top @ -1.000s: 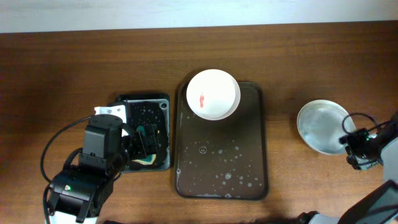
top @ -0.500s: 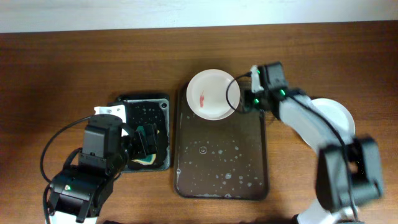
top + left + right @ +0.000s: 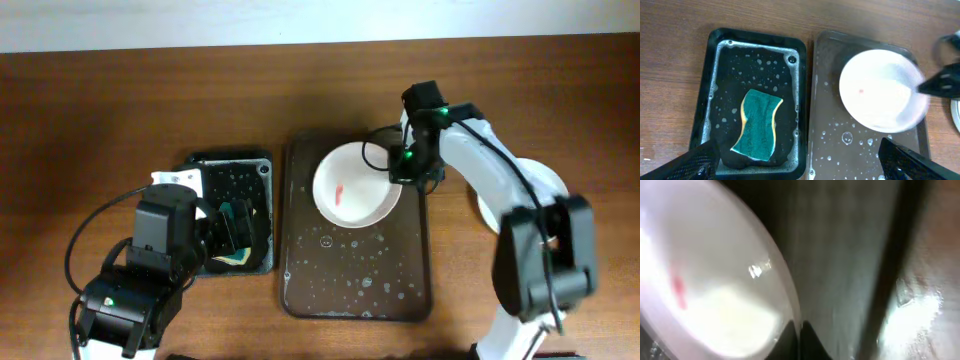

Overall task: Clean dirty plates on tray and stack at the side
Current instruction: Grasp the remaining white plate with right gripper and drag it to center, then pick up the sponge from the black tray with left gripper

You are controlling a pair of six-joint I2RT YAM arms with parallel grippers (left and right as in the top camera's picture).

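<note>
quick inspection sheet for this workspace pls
surface: wooden table.
job's things: white plate with a red smear on the wet tray; second plate on the table at right, partly hidden by the right arm.
clutter: green sponge in the black sponge tray.
grippers: right gripper shut on the white plate's rim; left gripper open above the sponge tray.
cables: black cable looping by the left arm.
surroundings: pale strip beyond the table's back edge.

- White plate [image 3: 715, 280]: motion-blurred in the right wrist view, cut by left and bottom edges.
- Right tool [image 3: 797, 335]: only dark tips show; grip unreadable.
- Side plate [image 3: 553, 183], near the table's [image 3: 100, 100] right edge: largely hidden beneath the right arm [image 3: 490, 170].
</note>
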